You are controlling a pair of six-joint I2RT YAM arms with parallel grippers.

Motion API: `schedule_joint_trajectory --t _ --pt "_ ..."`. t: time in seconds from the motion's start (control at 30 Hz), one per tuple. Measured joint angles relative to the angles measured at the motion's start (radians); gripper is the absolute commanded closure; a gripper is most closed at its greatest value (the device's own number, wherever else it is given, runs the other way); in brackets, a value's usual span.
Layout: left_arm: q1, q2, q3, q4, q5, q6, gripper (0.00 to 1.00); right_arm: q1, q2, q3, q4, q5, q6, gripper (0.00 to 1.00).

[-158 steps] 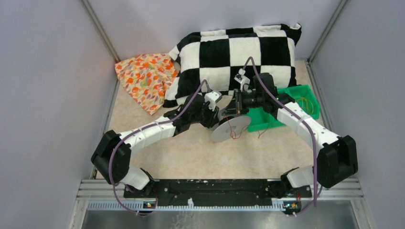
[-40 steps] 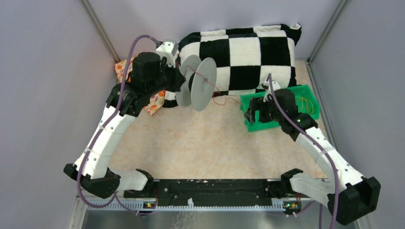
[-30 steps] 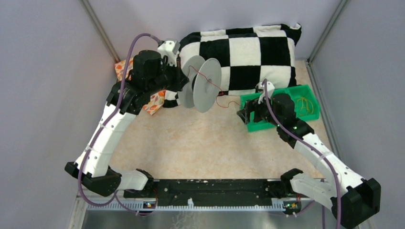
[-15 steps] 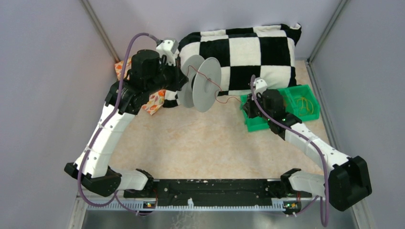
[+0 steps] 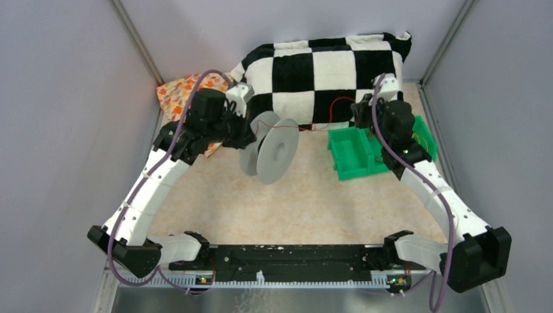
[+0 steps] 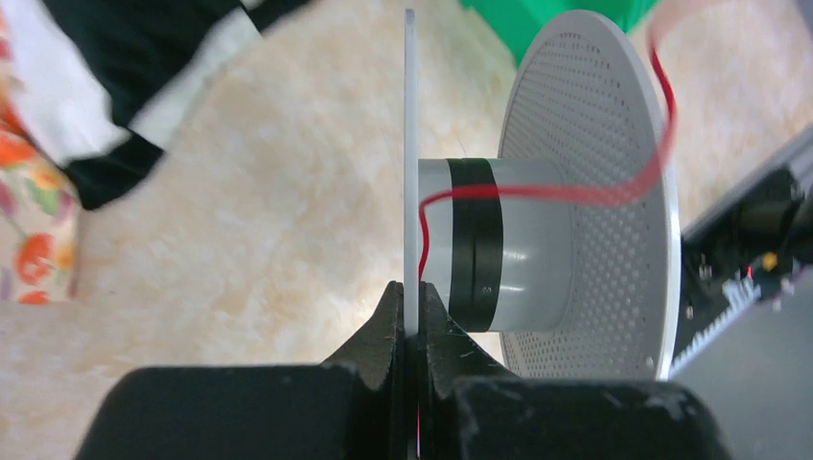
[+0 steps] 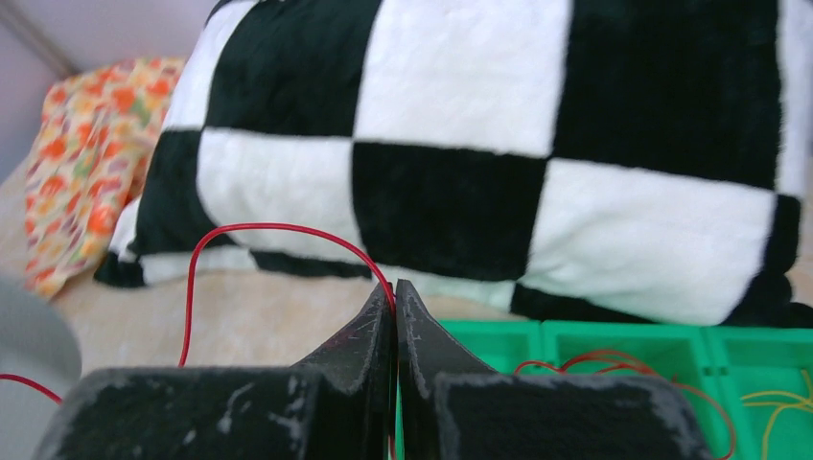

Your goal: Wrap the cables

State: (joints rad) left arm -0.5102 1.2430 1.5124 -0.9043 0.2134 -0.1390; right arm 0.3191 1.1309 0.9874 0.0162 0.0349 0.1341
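While the left gripper (image 6: 410, 305) is clamped flat on the thin edge of the near flange of the grey spool (image 6: 522, 244), the right gripper (image 7: 394, 295) is pinched closed on one red cable (image 7: 251, 228) at the very tips of its fingers. Straight ahead of the left gripper rises the held flange. Just to its right sits the core with a black band, and beyond that the perforated far flange. The cable leaves the near flange, crosses the core and runs off to the upper right. A trace of red shows between the jaws; whether the cable end is pinned there cannot be told. From the right gripper the cable arches up and to the left, then falls toward the spool at lower left, with visible slack. Below and to the right lies the green tray (image 7: 623, 337) holding more red and yellow cables, and the chequered pillow (image 7: 479, 115) stands ahead. Probable faults:

- **(a) Slip at the tips:** the thread-thin cable slips from the right gripper as tension rises, because so little of it is gripped.
- **(b) Loose turn:** the slack loop rides over a flange edge instead of seating on the core.
- **(c) Spool movement:** the spool, held by one rim only above the worktop (image 5: 293, 202), pivots or slides in the jaws under a sideways pull.
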Motion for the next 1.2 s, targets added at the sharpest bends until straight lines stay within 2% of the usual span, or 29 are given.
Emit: schedule_joint_trajectory --t 0.13,0.33,0.43,0.6,0.8,1.0,1.2 --pt "0.0 -0.016 -0.099 -0.057 0.074 0.05 1.0 -0.05 0.086 0.07 0.004 0.002 0.017 1.0" --pt "0.0 -0.044 -0.111 -0.068 0.143 0.082 1.0 -0.053 0.226 0.121 -0.068 -0.011 0.026 1.0" --pt "0.002 -0.082 -0.108 -0.04 0.156 0.073 1.0 -0.054 0.251 0.1 -0.099 -0.016 0.027 1.0" --pt "0.024 -0.109 -0.058 0.034 0.149 0.021 1.0 -0.054 0.205 0.006 -0.124 -0.068 0.034 1.0" --pt "0.06 -0.114 0.006 0.191 0.025 -0.106 1.0 -0.032 0.1 -0.087 -0.181 -0.155 0.031 1.0" --pt "0.071 -0.108 0.007 0.351 -0.183 -0.309 1.0 0.105 0.035 -0.097 -0.296 -0.172 0.024 1.0" --pt "0.087 -0.12 -0.139 0.52 -0.332 -0.493 1.0 0.222 -0.003 -0.097 -0.437 -0.135 0.023 1.0"
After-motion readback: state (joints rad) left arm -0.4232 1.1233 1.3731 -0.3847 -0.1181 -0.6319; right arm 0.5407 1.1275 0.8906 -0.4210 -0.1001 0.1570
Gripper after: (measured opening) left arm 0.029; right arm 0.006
